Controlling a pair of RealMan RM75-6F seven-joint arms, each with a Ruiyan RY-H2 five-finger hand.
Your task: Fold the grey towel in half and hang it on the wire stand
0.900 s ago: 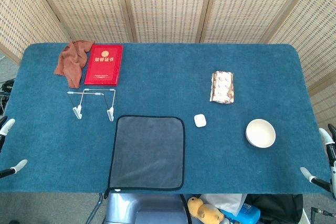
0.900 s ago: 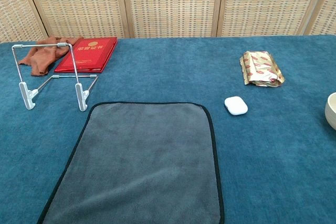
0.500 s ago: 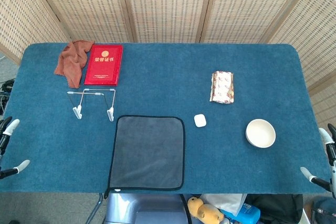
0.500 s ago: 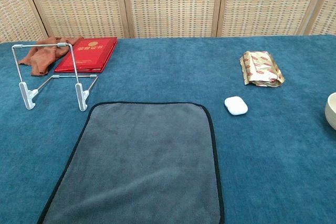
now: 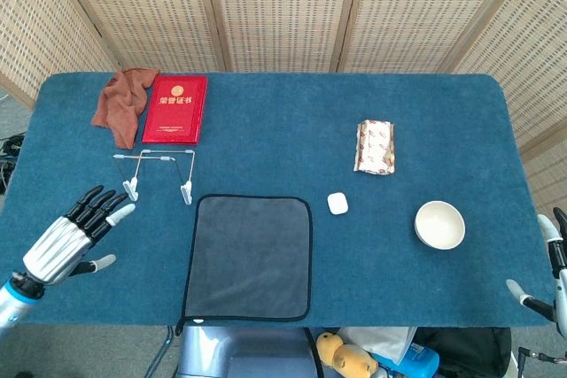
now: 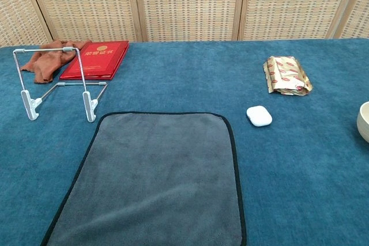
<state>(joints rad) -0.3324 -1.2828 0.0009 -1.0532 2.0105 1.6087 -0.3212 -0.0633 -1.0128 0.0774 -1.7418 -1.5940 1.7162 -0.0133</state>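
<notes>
towel flat, hands not yet on it

grey towel (image 5: 248, 257) spread flat and unfolded at lower centre of the head view, near edge almost at the table's front edge; fills the lower left half of the chest view. wire stand (image 5: 158, 174) upright just beyond the towel's far left corner, left of centre, close to it but not touching.

left hand (image 5: 73, 237) at lower left of the head view, over the blue table cover (image 5: 266, 143), fingers spread apart and holding nothing, apart from both towel and stand. right hand (image 5: 547, 276) barely inside the lower right edge, only a pale tip or two showing; cannot tell whether spread or curled. neither hand visible in the chest view.

likely soft, light and limp, with a nap that should grip the cover a little; will sag and drape rather than hold shape, so lifted by one point would probably bunch. black bound edge (image 6: 167, 114) looks the firmest part to pinch. best holds probably two corners of one edge, one per hand, carried over to the opposite edge for the fold. once halved, should drape easily over the stand's top bar, though the light stand could tip or slide if dragged against.
</notes>
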